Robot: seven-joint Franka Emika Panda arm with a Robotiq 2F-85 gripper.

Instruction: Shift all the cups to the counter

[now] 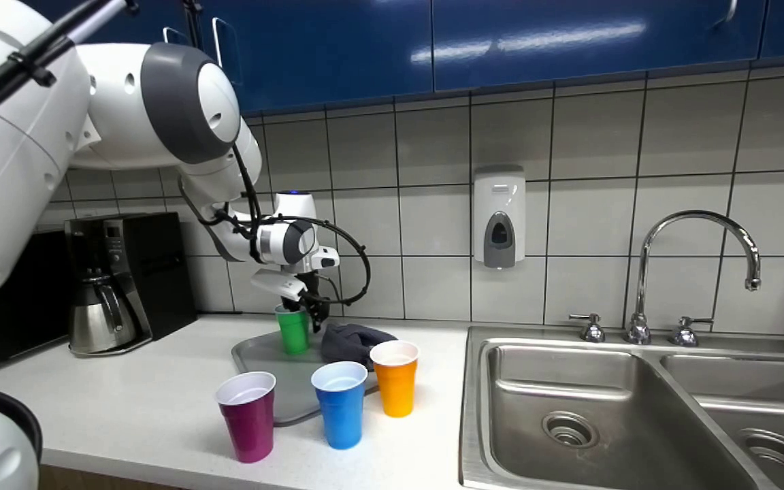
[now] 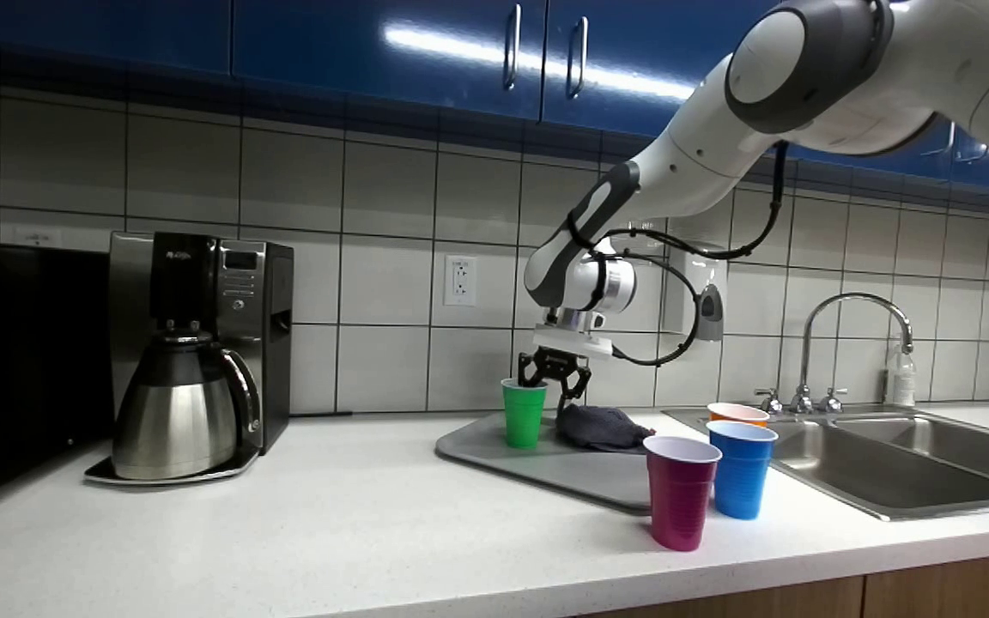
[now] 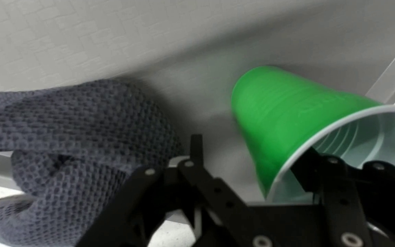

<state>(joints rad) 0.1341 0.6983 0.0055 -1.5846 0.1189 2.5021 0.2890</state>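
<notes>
In an exterior view, the green tapered plastic cup (image 2: 523,416) stands on the flat grey tray (image 2: 580,477). The pincer (image 2: 547,395), spread wide, grips nothing, one finger inside the cup's mouth, one outside. Pinching a single wall may flex the plastic, letting the cup slip. Rightward, the crumpled dark-grey cloth (image 2: 602,427) lies close to the outer finger and could snag.

On the off-white desk (image 2: 288,532), the black-and-steel coffee pot (image 2: 177,421) stands far left; right of the tray, the magenta-purple plastic cup (image 2: 682,498), orange plastic cup (image 2: 737,415) and blue plastic cup (image 2: 741,474) stand in the way; a low sweep could topple them towards the stainless steel double sink (image 2: 881,463).
</notes>
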